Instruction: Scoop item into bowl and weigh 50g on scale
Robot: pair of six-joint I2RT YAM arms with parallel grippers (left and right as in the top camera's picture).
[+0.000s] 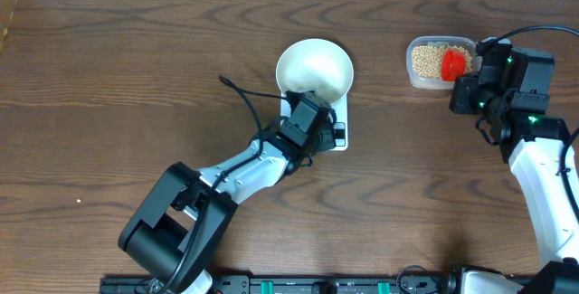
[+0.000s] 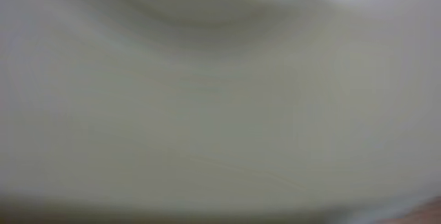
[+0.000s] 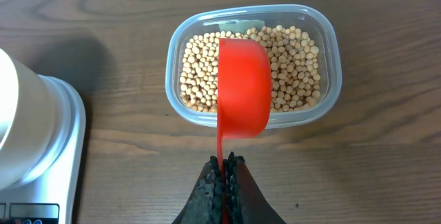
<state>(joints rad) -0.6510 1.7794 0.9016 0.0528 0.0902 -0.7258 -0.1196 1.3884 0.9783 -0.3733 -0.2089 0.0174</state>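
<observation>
Scoop (image 3: pixel 242 89) clamped by its handle in right hand (image 3: pixel 226 160), cup over beans (image 3: pixel 296 65) in tub (image 3: pixel 331 58); I judge it ready to dig. Bowl (image 1: pixel 314 68) sits on scale (image 3: pixel 65 141) to receive. Left hand (image 1: pixel 303 118) at bowl's near rim, presumably steadying; grip I cannot tell.

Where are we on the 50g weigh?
Done: bowl sits on the scale, looking empty from overhead. In hand: right gripper shut on the red scoop over the beans in the clear tub; left gripper at the bowl. Remaining: scooping, transfer, weighing; no reading visible.
</observation>
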